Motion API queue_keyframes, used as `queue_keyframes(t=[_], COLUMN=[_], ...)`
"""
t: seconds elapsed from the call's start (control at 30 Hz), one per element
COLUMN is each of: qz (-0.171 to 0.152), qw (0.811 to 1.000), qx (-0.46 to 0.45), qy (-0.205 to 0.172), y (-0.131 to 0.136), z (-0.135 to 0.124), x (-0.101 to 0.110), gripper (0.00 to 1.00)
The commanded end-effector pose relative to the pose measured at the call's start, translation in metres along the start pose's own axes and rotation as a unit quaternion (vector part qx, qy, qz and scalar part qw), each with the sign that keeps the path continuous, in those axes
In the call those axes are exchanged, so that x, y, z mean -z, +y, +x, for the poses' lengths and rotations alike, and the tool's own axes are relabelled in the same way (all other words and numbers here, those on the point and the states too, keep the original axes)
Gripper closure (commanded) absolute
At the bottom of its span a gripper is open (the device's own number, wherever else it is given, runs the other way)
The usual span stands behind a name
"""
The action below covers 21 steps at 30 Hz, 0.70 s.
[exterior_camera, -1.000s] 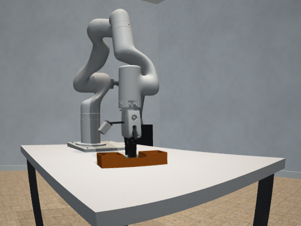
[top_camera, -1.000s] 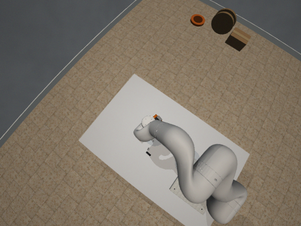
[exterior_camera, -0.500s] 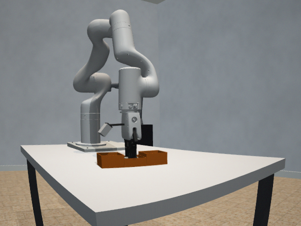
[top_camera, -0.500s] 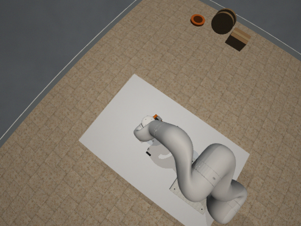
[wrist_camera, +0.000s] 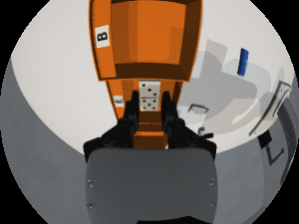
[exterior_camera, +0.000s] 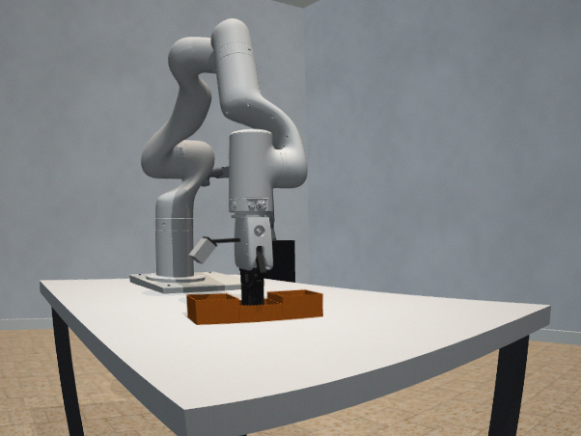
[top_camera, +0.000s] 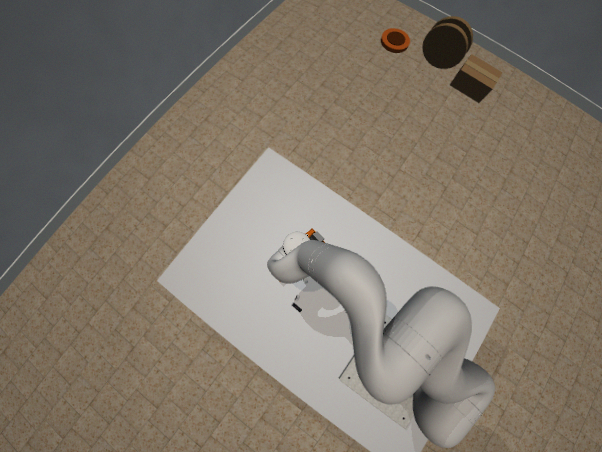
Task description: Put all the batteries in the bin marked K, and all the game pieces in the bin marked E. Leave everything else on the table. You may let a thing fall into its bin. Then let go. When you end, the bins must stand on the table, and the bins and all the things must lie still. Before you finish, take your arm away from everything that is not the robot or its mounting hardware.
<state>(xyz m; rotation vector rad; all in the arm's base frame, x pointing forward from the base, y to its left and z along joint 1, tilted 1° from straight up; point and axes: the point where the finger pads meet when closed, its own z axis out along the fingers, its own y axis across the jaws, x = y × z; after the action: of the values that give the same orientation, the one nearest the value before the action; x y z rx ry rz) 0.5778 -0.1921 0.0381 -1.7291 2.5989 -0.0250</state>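
A row of orange bins (exterior_camera: 255, 307) stands on the white table. My gripper (exterior_camera: 252, 294) reaches down into the middle bin. In the wrist view the gripper (wrist_camera: 149, 104) has its fingers slightly parted around a small white game piece with dots (wrist_camera: 149, 94), which sits between the fingertips over the orange floor of that bin. The bin beyond it (wrist_camera: 148, 31) is marked B and looks empty. A small label (wrist_camera: 118, 102) on the middle bin reads E. In the top view the arm hides the bins except for one orange corner (top_camera: 311, 232).
A small blue object (wrist_camera: 243, 62) lies on the table to the right of the bins. A small dark object (top_camera: 296, 307) lies beside the arm's shadow. The arm's base plate (exterior_camera: 179, 281) is behind the bins. An orange ring (top_camera: 395, 39), a barrel and a box stand on the floor far off.
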Motion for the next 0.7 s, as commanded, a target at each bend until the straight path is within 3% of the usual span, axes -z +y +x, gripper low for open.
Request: queue_keyframes(t=[0.0, 0.67], qz=[0.001, 0.001], qw=[1.000, 1.000], qx=[0.000, 0.000], qy=[0.000, 0.000], y=[-0.001, -0.001], z=[0.000, 0.000], x=[0.001, 0.023], gripper=[0.69, 0.69])
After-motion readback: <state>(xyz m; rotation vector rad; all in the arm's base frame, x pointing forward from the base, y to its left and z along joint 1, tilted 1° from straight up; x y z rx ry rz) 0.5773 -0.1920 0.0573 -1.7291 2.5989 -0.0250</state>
